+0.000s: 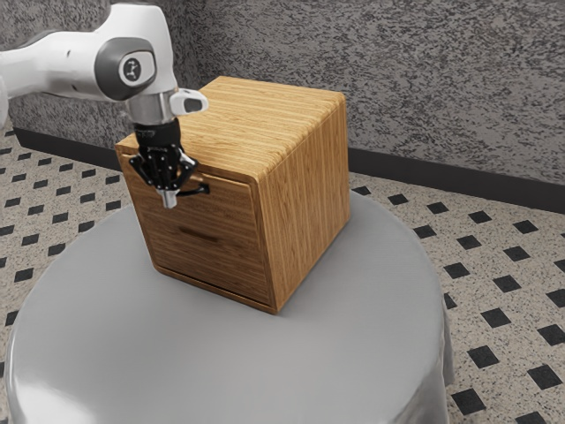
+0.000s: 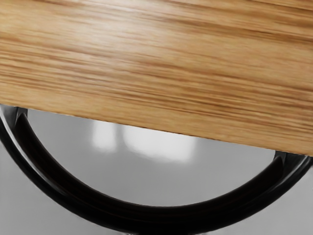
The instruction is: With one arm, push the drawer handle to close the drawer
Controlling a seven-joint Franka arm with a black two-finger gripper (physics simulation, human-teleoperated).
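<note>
Table [image 1: 353, 362]: round, grey and smooth, with pale glossy patches; its side drops away below the rim, and it carries the cabinet in front of you.
Floor [image 1: 459, 252]: light speckled tiles set with dark diamonds, which you see on both sides of the table.
Wall [image 1: 441, 88]: rough and grey, with a dark skirting [image 1: 441, 177] along its foot.
Cabinet [image 1: 309, 185]: a boxy wooden piece with striped grain and rounded edges, upright on the table, its front turned toward the exterior view's lower left.
Drawer [image 1: 229, 261]: in the cabinet's front, the same wood; you see its face sitting about level with the surrounding frame, with a darker mark [image 1: 199, 235] across it.
Handle [image 2: 161, 213]: a black, glossy bow on the upper part of the drawer's front; your wrist view shows it curving out past the wood's edge, with grey tabletop inside the curve.
Arm [image 1: 79, 62]: white, entering from the exterior view's upper left, its hand pointing down before the drawer.
Gripper [image 1: 169, 200]: its jaws are drawn together, tips at the handle's bow; you cannot tell whether they touch it.
</note>
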